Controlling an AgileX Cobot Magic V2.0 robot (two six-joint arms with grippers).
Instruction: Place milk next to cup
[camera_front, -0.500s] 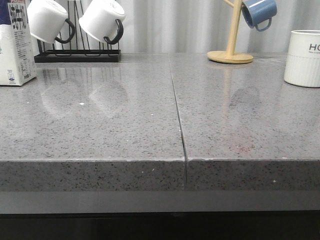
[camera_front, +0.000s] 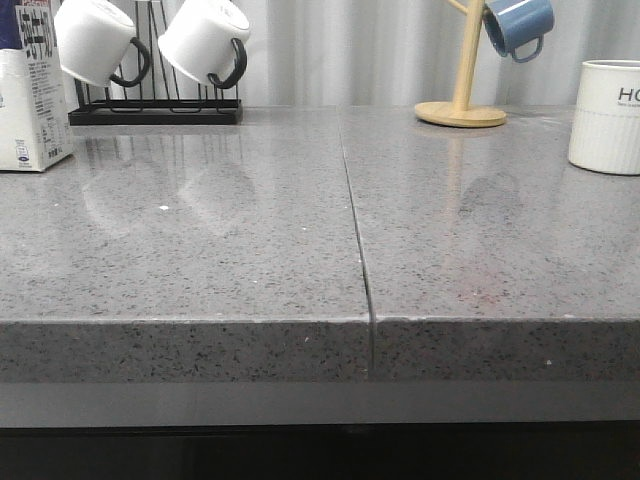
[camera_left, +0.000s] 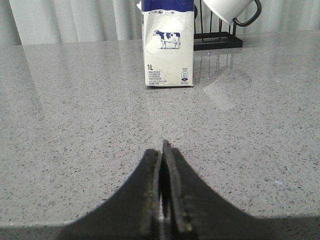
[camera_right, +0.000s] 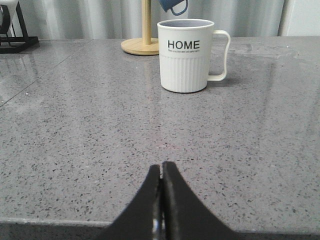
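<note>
The milk carton stands upright at the far left of the grey counter, cut off by the picture's edge. In the left wrist view the milk carton shows its cow picture and dark blue top, well ahead of my left gripper, which is shut and empty over the counter's front edge. The cream "HOME" cup stands at the far right. In the right wrist view the cup stands upright, handle to one side, well ahead of my right gripper, shut and empty. Neither gripper shows in the front view.
A black rack with two white black-handled mugs stands at the back left beside the carton. A wooden mug tree holding a blue mug stands at the back right. A seam runs down the counter's middle.
</note>
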